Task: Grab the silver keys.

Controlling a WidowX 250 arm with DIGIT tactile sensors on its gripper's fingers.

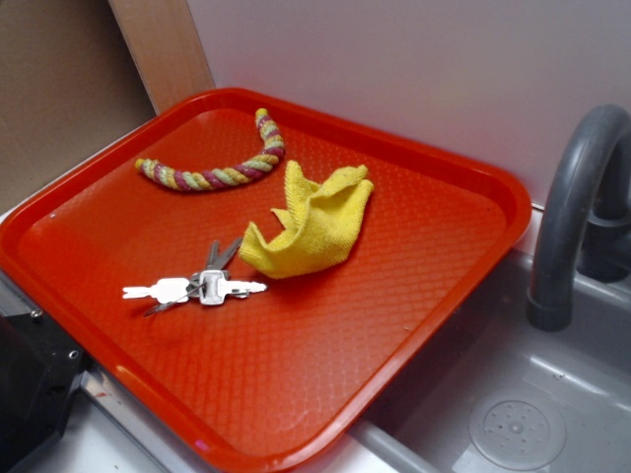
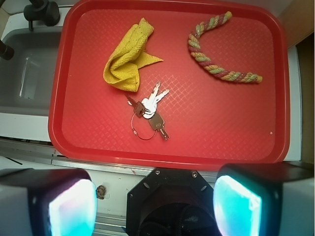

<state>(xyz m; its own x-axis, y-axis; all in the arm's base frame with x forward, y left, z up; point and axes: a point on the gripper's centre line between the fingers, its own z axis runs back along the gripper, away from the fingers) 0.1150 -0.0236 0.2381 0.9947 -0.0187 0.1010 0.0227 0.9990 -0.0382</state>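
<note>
Keys (image 1: 197,287) lie flat on the red tray (image 1: 414,325), lower left of centre in the exterior view; in the wrist view (image 2: 150,109) they sit just below the middle of the frame. Bunch is fanned. In the exterior view its long axis runs roughly left to right, two bright blades pointing opposite ways, a darker key angling up toward the cloth (image 1: 314,220). In the wrist view the white blades point upper right, a brownish key points lower right, and a thin ring (image 2: 141,127) loops to the lower left. The cloth, crumpled yellow, lies just beside the keys, upper left of them in the wrist view (image 2: 127,61); whether they touch is hard to tell. Curved rope toy (image 1: 222,164), striped yellow, pink and green, sits well apart at the tray's far side, upper right in the wrist view (image 2: 216,51). Grey sink (image 1: 513,414) with a faucet (image 1: 577,197) is beside the tray. The fingers (image 2: 74,206) are spread wide apart at the bottom of the wrist view, holding nothing, gripper (image 2: 155,204) above the bench edge, short of the tray and looking down on it.
</note>
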